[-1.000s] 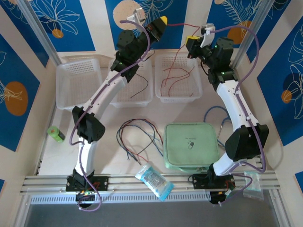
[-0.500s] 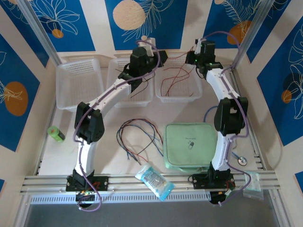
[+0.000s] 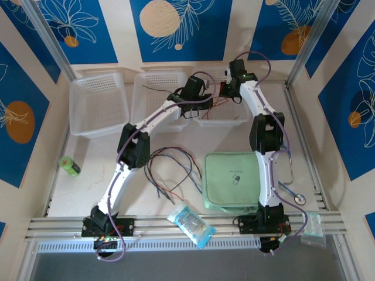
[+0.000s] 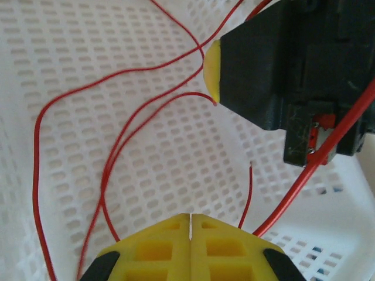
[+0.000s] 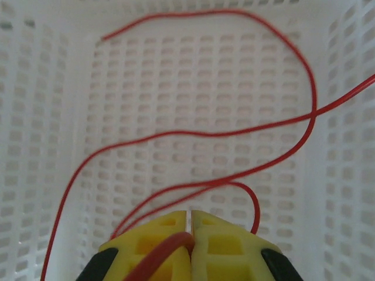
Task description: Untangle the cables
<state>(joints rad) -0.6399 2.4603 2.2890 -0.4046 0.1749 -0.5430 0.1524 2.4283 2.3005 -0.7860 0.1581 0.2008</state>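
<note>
Arms: both now down in basket (image 3: 225,121), upper centre, no longer aloft | right claw (image 5: 190,225) clamps red wire (image 5: 222,134) | left claw (image 4: 191,225) closed, hold unclear | tangle (image 3: 168,172) waits on bench (image 3: 82,196)

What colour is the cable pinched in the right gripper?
Red. The cable shows best in the right wrist view, clamped in the right gripper.
</note>
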